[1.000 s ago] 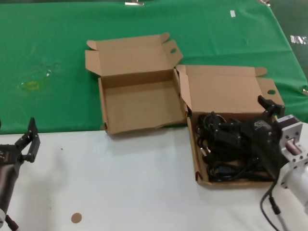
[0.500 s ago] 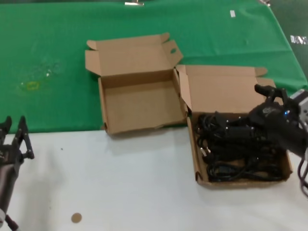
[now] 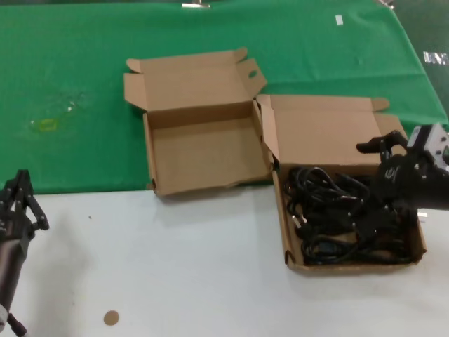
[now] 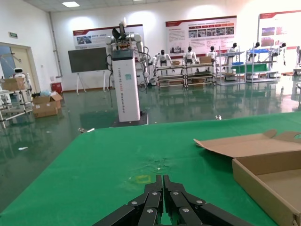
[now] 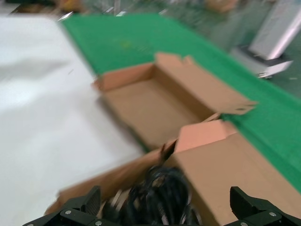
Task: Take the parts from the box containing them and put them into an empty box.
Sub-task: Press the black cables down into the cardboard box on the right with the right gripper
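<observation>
Nearest me on the white tabletop (image 3: 210, 281) I count one small brown disc (image 3: 111, 318). My left gripper (image 3: 19, 203) sits parked at the near left edge, its fingers (image 4: 162, 197) pressed together on nothing. I count two cardboard mailer boxes touching side by side. The box containing them (image 3: 351, 265) on the right holds the parts (image 3: 337, 217), a black cable tangle I cannot count. My right gripper (image 3: 386, 149) hangs over its right side, fingers spread wide. The empty box (image 3: 203, 151) sits left, on the green cloth (image 3: 77, 84). I read no writing on either.
</observation>
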Tool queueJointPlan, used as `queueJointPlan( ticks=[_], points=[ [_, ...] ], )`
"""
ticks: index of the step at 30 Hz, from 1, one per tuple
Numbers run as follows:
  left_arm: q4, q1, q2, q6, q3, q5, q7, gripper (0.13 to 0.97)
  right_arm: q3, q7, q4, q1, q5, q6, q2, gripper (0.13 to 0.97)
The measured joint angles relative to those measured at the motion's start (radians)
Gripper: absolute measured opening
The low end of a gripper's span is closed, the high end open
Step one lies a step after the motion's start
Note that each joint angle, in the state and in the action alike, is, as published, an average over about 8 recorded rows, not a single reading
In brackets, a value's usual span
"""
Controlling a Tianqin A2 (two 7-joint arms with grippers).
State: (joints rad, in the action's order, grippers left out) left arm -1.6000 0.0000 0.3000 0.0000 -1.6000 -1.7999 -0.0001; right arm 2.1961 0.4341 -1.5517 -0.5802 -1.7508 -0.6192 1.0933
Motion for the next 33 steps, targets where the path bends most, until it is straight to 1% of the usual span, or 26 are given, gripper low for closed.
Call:
queueJointPlan(
  ticks=[2, 7, 13, 21, 29, 33],
  points=[
    [0.0, 0.0, 0.0, 0.0, 0.0, 0.0, 0.0, 0.156, -0.002, -0.018, 0.015, -0.033, 0.036, -0.08, -0.01, 0.966],
    [0.0, 0.0, 0.0, 0.0, 0.0, 0.0, 0.0, 0.155, -0.002, -0.075, 0.06, -0.109, 0.127, -0.248, -0.048, 0.966],
    [0.0, 0.0, 0.0, 0.0, 0.0, 0.0, 0.0, 0.152, 0.0, -0.153, 0.135, -0.178, 0.23, -0.38, -0.114, 0.964],
    [0.0, 0.0, 0.0, 0.0, 0.0, 0.0, 0.0, 0.152, -0.012, -0.239, 0.242, -0.22, 0.323, -0.445, -0.198, 0.955],
    [0.0, 0.0, 0.0, 0.0, 0.0, 0.0, 0.0, 0.152, -0.038, -0.295, 0.315, -0.24, 0.374, -0.468, -0.248, 0.878],
    [0.0, 0.0, 0.0, 0.0, 0.0, 0.0, 0.0, 0.152, -0.052, -0.316, 0.341, -0.247, 0.39, -0.474, -0.263, 0.878]
  ],
)
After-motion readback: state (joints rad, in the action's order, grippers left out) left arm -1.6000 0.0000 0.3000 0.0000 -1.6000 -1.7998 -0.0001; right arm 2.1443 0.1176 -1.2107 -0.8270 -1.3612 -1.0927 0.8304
